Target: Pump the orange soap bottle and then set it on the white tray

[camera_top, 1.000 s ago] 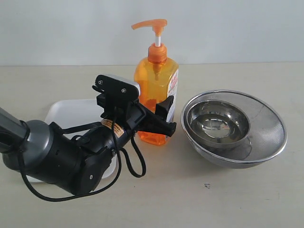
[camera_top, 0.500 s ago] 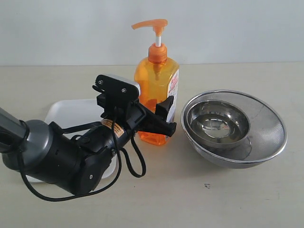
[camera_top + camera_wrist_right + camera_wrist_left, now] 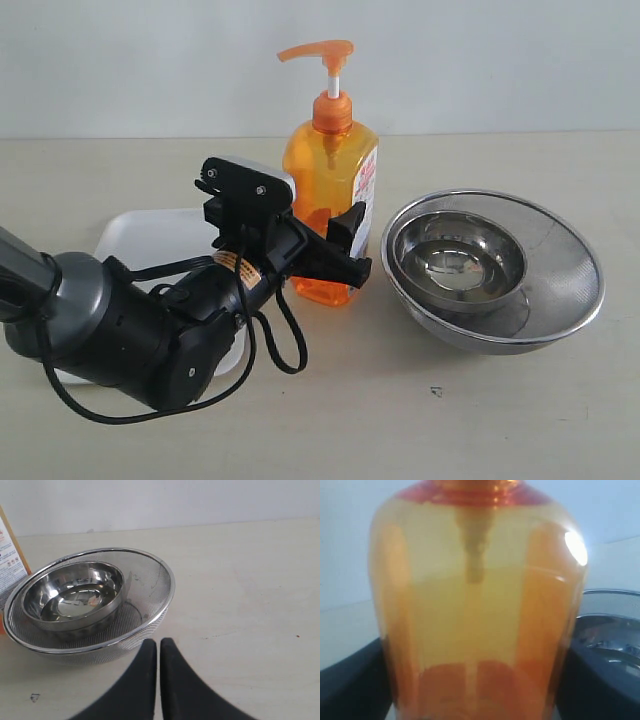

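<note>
Exterior: bottle (image 3: 325,200) upright on table (image 3: 500,420), between tray (image 3: 130,235) and bowls (image 3: 560,290), not on tray. Pump (image 3: 325,50) up. Left gripper (image 3: 326,240) around its lower body. Nothing has moved in the last second.
Left wrist: fingers (image 3: 350,680) flank bottle (image 3: 475,620), seemingly clamped; blur hides contact.
Right wrist: right gripper (image 3: 158,680) closed, empty, near bowls (image 3: 150,590).
Meaning: hold looks settled; pumping still to do.

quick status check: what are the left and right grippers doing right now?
Left gripper: jaws closed on the orange soap bottle.
Right gripper: jaws closed, holding nothing.
</note>
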You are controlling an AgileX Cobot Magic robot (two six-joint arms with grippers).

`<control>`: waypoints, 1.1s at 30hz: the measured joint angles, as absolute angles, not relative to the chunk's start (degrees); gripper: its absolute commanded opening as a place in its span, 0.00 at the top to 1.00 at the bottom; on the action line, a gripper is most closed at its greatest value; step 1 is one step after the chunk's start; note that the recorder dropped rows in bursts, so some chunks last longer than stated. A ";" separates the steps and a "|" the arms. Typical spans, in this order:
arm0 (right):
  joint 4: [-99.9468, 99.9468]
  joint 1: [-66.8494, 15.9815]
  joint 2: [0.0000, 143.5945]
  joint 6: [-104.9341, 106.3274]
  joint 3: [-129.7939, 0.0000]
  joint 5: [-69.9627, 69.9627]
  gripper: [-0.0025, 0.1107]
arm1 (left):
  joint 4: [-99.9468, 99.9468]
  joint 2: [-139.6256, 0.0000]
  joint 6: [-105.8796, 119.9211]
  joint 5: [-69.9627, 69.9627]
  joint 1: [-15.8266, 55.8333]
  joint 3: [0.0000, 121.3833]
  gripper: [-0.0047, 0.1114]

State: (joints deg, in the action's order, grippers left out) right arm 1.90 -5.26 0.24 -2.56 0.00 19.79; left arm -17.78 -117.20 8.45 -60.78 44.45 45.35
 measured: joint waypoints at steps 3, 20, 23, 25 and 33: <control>1.90 -5.26 0.24 -2.56 0.00 19.79 0.98 | -17.78 -117.20 8.45 -60.67 44.45 45.35 0.92; 1.90 -5.26 0.24 -2.56 0.00 19.79 0.98 | -17.78 -117.20 8.45 -60.67 44.45 45.35 0.92; 1.90 -5.26 0.24 -2.56 0.00 19.79 0.98 | -17.78 -117.20 8.45 -60.67 44.45 45.35 0.92; 1.90 -5.26 0.24 -2.56 0.00 19.79 0.98 | -17.78 -117.20 8.45 -60.67 44.45 45.35 0.92; 1.90 -5.26 0.24 -2.56 0.00 19.79 0.98 | -17.78 -117.20 6.65 -60.57 44.45 45.35 0.92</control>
